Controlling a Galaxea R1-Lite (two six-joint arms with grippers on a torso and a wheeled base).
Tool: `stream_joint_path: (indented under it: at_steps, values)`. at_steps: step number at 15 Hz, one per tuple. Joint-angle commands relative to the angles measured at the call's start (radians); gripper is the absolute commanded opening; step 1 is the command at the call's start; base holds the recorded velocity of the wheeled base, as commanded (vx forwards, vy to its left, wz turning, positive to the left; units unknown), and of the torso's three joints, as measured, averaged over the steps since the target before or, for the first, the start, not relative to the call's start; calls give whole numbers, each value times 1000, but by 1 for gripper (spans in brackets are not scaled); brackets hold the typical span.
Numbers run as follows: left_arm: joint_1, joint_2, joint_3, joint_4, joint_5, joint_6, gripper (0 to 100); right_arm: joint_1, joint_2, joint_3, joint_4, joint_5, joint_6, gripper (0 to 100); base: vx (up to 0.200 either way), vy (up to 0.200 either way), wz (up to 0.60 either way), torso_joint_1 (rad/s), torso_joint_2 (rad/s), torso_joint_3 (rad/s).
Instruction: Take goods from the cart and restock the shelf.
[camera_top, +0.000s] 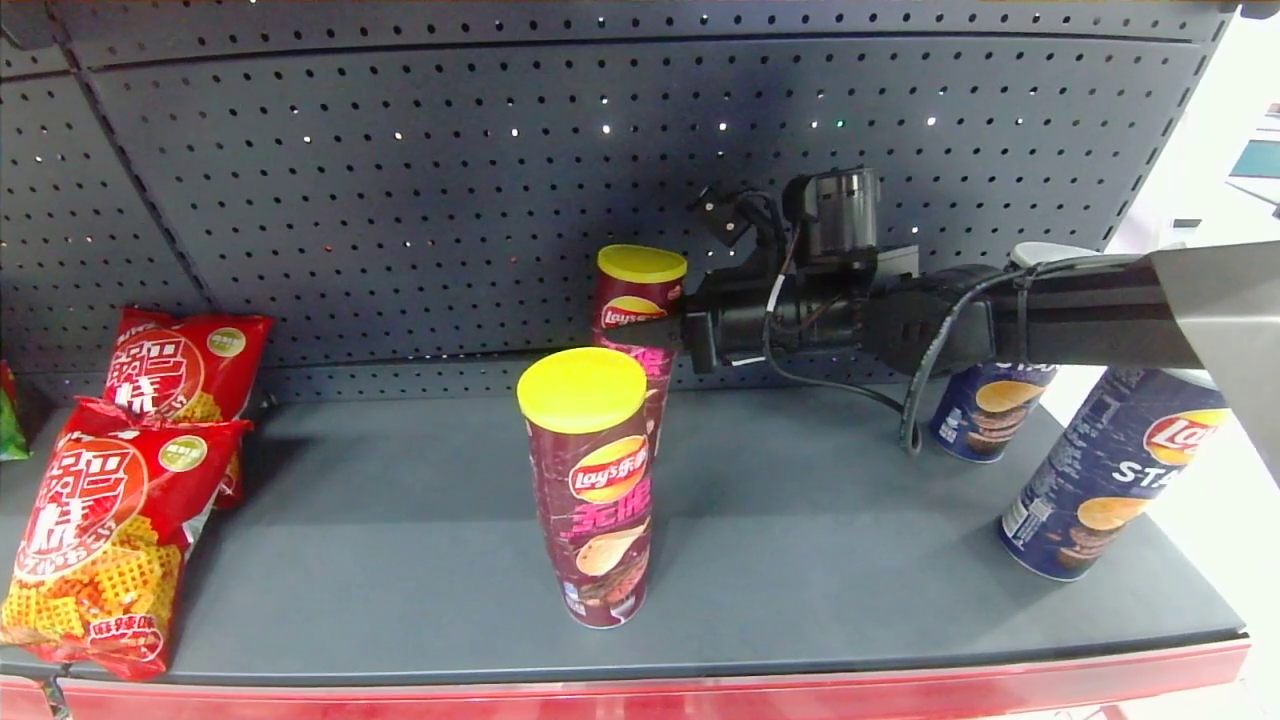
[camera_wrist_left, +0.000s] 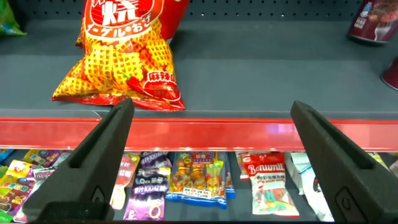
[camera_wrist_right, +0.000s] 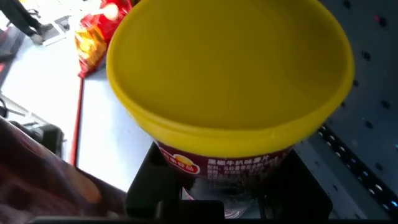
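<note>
R gripper (camera_top: 668, 335) looked clamped mid-body on rear chip can (camera_top: 640, 285) at back of shelf (camera_top: 800, 520); I reckoned it a light, stiff, slick tube, best held there; L gripper (camera_wrist_left: 212, 109) hung w/ jaws apart.

Right pincer (camera_top: 662, 335) clamps a can (camera_top: 638, 290); left pincer (camera_wrist_left: 212, 109) gapes wide open.

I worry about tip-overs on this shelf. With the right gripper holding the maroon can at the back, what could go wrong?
1. The rear can, clamped by the right gripper, is close behind the front can; its base is hidden, so an early release might topple it into that one.
2. The right arm passes over a blue can; withdrawing low might knock it.
</note>
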Motion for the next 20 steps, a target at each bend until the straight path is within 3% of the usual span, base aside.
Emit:
stream_joint_path:
  at_steps: [1, 7, 8, 20]
  values:
    - [-1, 1, 0, 0, 0, 0, 100, -4, -4, 14, 1, 6, -6, 0, 0, 0, 0, 0, 0, 0]
    - [0, 1, 0, 0, 0, 0, 100, -1, -6, 14, 6, 20, -32, 0, 0, 0, 0, 0, 0, 0]
    - [0, 1, 0, -1, 0, 0, 100, -1, -6, 13, 36, 21, -55, 100, 0, 0, 0, 0, 0, 0]
    - [0, 1, 0, 0, 0, 0, 100, -48, -36, 13, 59, 18, -65, 100, 0, 0, 0, 0, 0, 0]
